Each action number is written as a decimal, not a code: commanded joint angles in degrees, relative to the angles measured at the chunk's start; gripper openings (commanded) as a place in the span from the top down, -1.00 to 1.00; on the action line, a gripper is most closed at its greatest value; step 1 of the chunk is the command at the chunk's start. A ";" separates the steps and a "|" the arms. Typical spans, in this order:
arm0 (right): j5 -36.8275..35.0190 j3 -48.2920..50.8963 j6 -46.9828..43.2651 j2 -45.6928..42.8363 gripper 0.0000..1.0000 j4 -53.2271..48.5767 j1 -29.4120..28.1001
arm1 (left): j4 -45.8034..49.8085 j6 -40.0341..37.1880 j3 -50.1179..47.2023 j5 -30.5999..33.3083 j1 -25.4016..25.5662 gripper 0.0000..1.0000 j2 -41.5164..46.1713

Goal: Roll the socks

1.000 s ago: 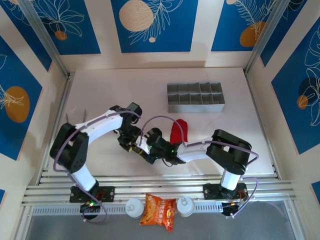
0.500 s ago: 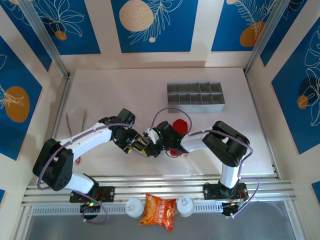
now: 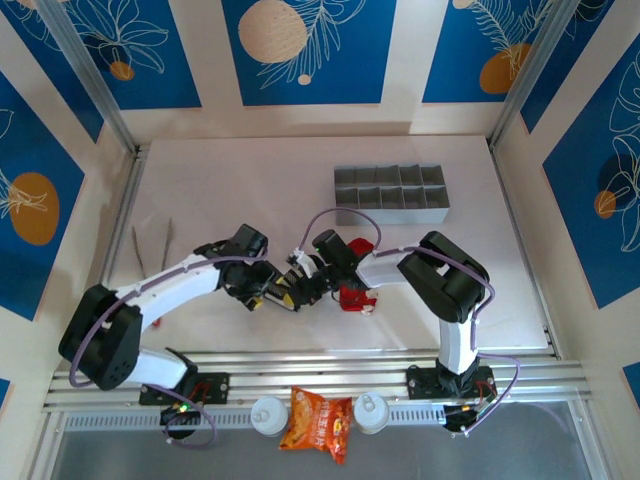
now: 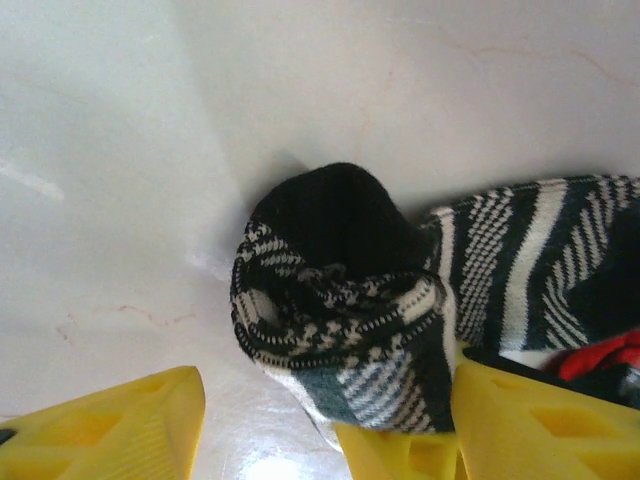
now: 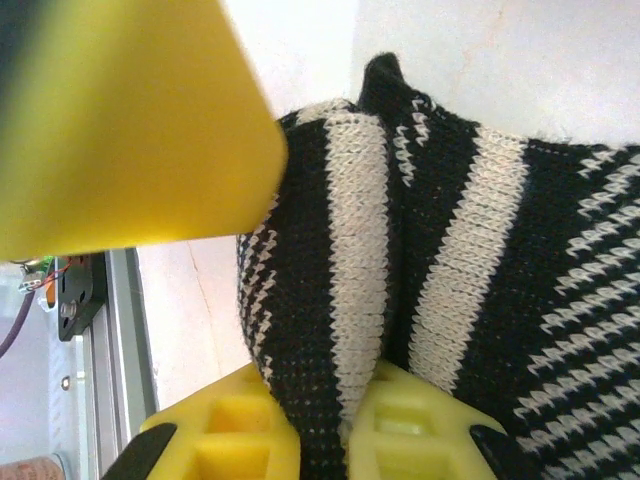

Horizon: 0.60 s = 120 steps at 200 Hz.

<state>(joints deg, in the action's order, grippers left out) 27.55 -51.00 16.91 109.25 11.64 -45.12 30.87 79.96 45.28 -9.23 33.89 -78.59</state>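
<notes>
The black sock with grey-white stripes (image 4: 340, 290) lies on the white table, its end rolled into a lump. My left gripper (image 4: 325, 400) stands open around that lump, which rests against the right finger (image 4: 540, 420) and is well clear of the left finger (image 4: 110, 430). My right gripper (image 5: 345, 400) is shut on a fold of the striped sock (image 5: 450, 250). From above, the left gripper (image 3: 268, 292) and right gripper (image 3: 298, 283) meet nose to nose at the table's middle front. The red sock (image 3: 355, 296) lies bunched just right of them; a bit of it (image 4: 600, 355) peeks out beside the striped one.
A grey compartment tray (image 3: 390, 195) stands at the back right. Two thin sticks (image 3: 150, 245) lie at the left. An orange snack bag (image 3: 315, 420) and two white round caps (image 3: 268, 415) sit on the rail in front of the arm bases.
The left gripper has barely moved. The right gripper has barely moved either. The red sock still lies on the table.
</notes>
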 commanded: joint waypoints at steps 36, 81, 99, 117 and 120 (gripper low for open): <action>-4.35 1.94 0.78 4.53 1.00 -12.97 0.73 | -6.17 -1.00 -3.20 -2.11 0.78 -0.28 -1.05; -5.30 1.95 0.64 4.22 1.00 -12.59 0.67 | -6.69 -2.88 -0.83 -3.58 2.17 -0.18 -8.99; -8.34 2.20 -1.24 2.95 0.91 -12.38 -0.23 | -1.78 -4.17 2.20 -4.15 2.86 -0.08 -13.73; -13.62 3.96 -4.30 -0.60 0.57 -10.46 -2.08 | 2.67 -4.91 3.82 -4.44 3.54 0.07 -17.49; -14.70 4.15 -4.87 -1.34 0.48 -10.06 -2.44 | 3.18 -4.93 3.91 -4.42 3.62 0.09 -17.79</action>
<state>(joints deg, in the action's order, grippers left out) 26.46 -51.27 16.51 108.77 9.98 -45.30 26.00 77.28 48.25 -11.81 35.53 -91.35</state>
